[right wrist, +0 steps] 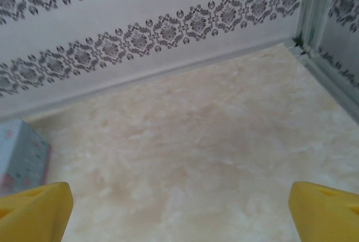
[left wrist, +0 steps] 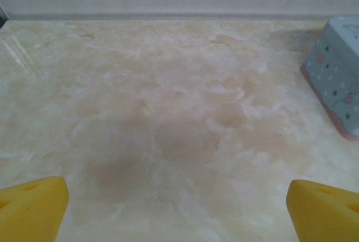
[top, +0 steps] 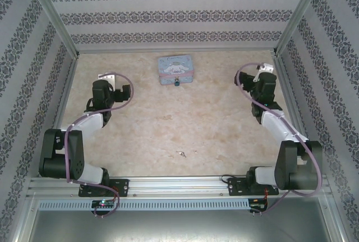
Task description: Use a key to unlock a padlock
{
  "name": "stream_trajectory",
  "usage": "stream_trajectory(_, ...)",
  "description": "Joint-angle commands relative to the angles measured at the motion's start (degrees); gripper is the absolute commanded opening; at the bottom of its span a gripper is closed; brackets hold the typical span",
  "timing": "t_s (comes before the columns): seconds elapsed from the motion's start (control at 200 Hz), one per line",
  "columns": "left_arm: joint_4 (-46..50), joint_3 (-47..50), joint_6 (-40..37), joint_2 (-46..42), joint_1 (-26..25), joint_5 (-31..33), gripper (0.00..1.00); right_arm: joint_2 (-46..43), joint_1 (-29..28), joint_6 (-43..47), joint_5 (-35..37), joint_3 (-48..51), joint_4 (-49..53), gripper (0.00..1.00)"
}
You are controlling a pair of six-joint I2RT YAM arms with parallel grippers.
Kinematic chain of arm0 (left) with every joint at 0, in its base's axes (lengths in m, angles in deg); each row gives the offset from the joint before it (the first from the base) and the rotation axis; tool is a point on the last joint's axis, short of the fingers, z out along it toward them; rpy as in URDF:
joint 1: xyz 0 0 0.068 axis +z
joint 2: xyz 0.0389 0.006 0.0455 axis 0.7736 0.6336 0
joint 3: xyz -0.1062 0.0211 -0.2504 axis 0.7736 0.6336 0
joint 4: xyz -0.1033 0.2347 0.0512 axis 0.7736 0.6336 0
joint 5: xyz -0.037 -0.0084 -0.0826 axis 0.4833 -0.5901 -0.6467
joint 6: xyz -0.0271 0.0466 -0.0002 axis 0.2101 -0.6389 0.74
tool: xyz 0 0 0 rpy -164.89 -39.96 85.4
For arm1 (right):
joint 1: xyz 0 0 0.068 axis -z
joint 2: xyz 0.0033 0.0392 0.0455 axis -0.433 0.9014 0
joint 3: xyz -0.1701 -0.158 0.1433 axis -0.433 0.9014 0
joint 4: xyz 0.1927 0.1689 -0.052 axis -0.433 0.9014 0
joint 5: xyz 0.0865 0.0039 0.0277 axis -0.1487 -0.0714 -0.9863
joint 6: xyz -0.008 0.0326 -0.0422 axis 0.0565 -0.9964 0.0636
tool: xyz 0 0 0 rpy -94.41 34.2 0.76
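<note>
While both pincers hung wide open and empty, the padlock [top: 176, 83] and the key [top: 180, 153] lay untouched on the table [top: 224, 118].

The left gripper [left wrist: 178, 211] and the right gripper [right wrist: 179, 214] each showed yellow fingertips [left wrist: 33, 208] spread far apart over bare tabletop, aimed at the back wall [top: 179, 12]. Between them, the padlock sat against the near side of the light-blue tin [top: 175, 67], with the left arm perhaps a shade nearer. The key lay well back from both pincers, towards the arm bases and about midway between them; it was too small for its long axis to be read. The tin's lid appeared shut, its contents hidden.
</note>
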Motion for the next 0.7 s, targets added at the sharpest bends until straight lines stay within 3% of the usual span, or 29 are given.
stream_trajectory(0.0, 5.82, -5.33, 5.14, 1.67, 0.52, -2.23, 1.0, 4.93, 0.25, -9.08, -11.14, -5.62, 7.66, 0.98)
stream_trajectory(0.13, 12.38, -13.32, 11.46, 6.11, 0.35, -3.23, 1.0, 12.87, -0.77, -13.98, -21.42, -12.4, 6.87, 0.98)
stream_trajectory(0.36, 28.65, -33.09, 16.76, 19.0, -0.3, -11.63, 1.0, 27.09, -5.29, -23.31, -27.02, -26.1, 6.9, 0.96)
stream_trajectory(0.47, 30.8, -39.82, 18.8, 24.75, -0.88, -19.44, 1.0, 34.44, -6.63, -29.15, -29.34, -33.4, 6.59, 0.89)
stream_trajectory(0.695, 27.37, -47.38, 25.34, 33.68, -2.88, -25.75, 1.0, 45.7, -8.86, -37.3, -30.4, -44.6, 5.28, 0.84)
